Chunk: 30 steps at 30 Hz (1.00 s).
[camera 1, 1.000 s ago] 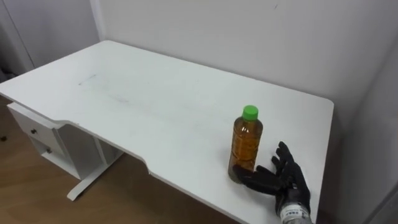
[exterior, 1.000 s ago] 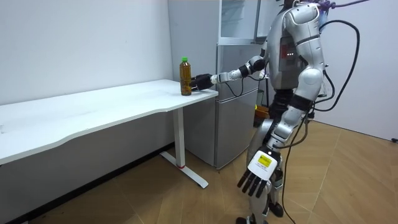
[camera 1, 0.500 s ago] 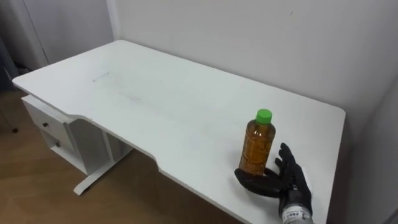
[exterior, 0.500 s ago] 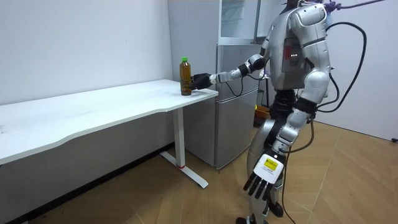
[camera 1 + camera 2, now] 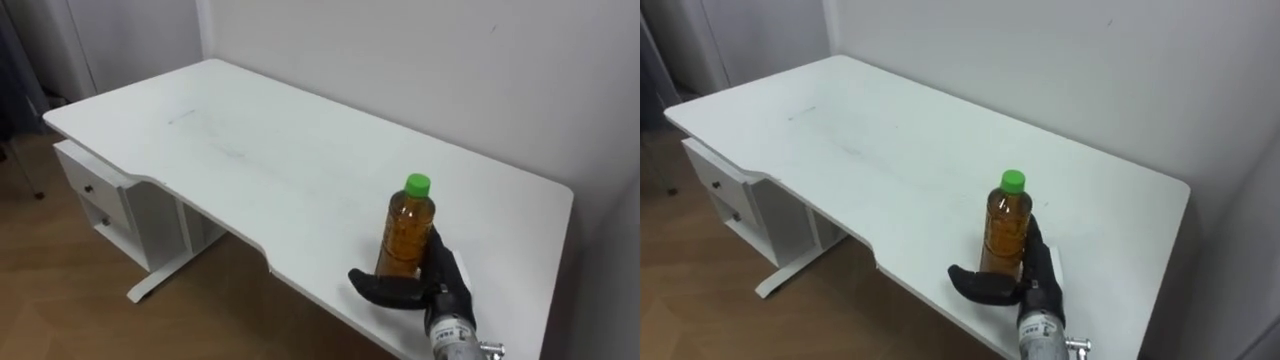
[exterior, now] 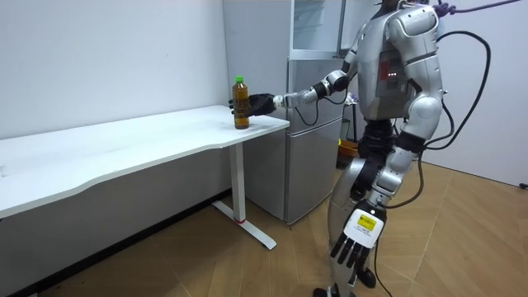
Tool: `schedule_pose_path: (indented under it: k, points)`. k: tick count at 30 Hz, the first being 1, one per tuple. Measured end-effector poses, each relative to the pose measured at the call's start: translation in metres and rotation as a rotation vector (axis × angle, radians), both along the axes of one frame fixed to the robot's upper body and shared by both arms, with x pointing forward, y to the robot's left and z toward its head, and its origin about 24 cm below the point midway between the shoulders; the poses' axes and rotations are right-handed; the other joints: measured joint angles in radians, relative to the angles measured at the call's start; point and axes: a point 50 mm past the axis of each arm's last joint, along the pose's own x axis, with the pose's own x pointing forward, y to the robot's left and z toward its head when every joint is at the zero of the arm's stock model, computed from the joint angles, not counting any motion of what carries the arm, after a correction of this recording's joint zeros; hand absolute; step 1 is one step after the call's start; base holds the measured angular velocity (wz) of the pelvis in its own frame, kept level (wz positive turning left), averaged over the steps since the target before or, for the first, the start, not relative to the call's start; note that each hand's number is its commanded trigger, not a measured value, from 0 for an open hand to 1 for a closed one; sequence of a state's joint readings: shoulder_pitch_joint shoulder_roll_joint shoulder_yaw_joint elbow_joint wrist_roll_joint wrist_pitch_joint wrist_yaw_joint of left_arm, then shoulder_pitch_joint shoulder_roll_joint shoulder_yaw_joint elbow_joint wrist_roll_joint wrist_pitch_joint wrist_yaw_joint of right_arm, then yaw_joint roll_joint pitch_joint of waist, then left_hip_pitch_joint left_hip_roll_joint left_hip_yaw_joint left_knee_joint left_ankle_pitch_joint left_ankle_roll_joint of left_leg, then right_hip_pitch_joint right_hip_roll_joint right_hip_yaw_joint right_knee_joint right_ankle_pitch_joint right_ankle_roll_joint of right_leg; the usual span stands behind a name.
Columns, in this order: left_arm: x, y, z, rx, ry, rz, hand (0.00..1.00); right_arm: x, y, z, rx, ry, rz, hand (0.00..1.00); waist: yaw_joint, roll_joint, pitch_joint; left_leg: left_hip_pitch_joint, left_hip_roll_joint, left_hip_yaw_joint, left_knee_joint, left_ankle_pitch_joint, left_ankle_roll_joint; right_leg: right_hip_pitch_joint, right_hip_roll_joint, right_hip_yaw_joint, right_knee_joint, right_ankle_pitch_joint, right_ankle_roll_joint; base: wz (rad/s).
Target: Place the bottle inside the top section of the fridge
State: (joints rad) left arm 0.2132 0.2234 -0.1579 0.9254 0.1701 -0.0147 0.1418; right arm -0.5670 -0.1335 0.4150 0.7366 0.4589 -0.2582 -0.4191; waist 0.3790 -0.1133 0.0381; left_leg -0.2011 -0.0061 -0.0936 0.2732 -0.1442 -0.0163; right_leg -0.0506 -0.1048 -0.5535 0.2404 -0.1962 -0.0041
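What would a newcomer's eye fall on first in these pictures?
The amber bottle with its green cap stands upright near the right end of the white table, with the robot's right hand still open around it. In the room view, the grey fridge stands past the table's end, and the left hand hangs open by the robot's leg.

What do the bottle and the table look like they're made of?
The bottle is probably clear plastic: the amber liquid shows through its wall. Its green cap looks like opaque plastic. The table has a smooth, matte white top, perhaps laminated board; its core is hidden.
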Motion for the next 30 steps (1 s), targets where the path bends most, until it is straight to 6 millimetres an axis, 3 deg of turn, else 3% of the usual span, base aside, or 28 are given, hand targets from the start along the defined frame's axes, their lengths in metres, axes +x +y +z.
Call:
schedule_pose_path:
  k: [12, 14, 15, 23, 27, 30]
  points:
    - [0.003, 0.005, 0.002, 0.015, -0.014, 0.014, 0.0, 0.0, 0.0, 0.002, 0.032, 0.001, -0.031, 0.0, 0.029, -0.003, 0.0014, -0.001, -0.001, -0.002, -0.002, 0.0, 0.0, 0.0, 0.001, 0.0, -0.003, 0.0, 0.0, 0.0]
    - [0.003, 0.006, 0.002, 0.018, -0.016, 0.014, 0.0, 0.0, -0.001, 0.001, 0.052, 0.008, -0.05, 0.62, 0.029, -0.002, 0.0014, -0.002, -0.001, -0.004, -0.002, 0.0, 0.0, 0.001, 0.001, -0.001, -0.003, 0.0, 0.0, 0.02]
    - [0.003, 0.006, 0.002, 0.019, -0.016, 0.014, 0.0, 0.0, -0.002, 0.001, 0.06, 0.011, -0.06, 1.0, 0.029, -0.002, 0.0013, -0.002, -0.002, -0.004, -0.001, 0.0, 0.0, 0.001, 0.001, -0.001, -0.003, 0.0, 0.0, 0.0]
    - [0.003, 0.007, 0.003, 0.033, -0.023, 0.021, 0.0, 0.0, -0.005, 0.0, 0.089, 0.022, -0.102, 1.0, 0.028, 0.0, 0.0023, -0.001, -0.003, -0.011, 0.0, 0.0, 0.0, 0.006, 0.001, -0.005, -0.003, 0.0, 0.0, 0.02]
    - [0.005, 0.006, 0.004, 0.037, -0.034, 0.021, 0.0, 0.0, -0.009, -0.001, 0.112, 0.036, -0.117, 1.0, 0.034, 0.009, 0.0078, -0.001, -0.005, -0.022, 0.001, 0.0, 0.0, 0.01, 0.001, -0.013, -0.004, 0.0, 0.001, 0.07]
    - [0.004, 0.006, 0.004, 0.036, -0.037, 0.021, 0.0, 0.0, -0.011, -0.003, 0.107, 0.043, -0.12, 1.0, 0.036, 0.015, 0.0069, -0.003, -0.006, -0.022, 0.001, 0.0, 0.0, 0.009, 0.001, -0.016, -0.004, 0.0, 0.001, 0.0]
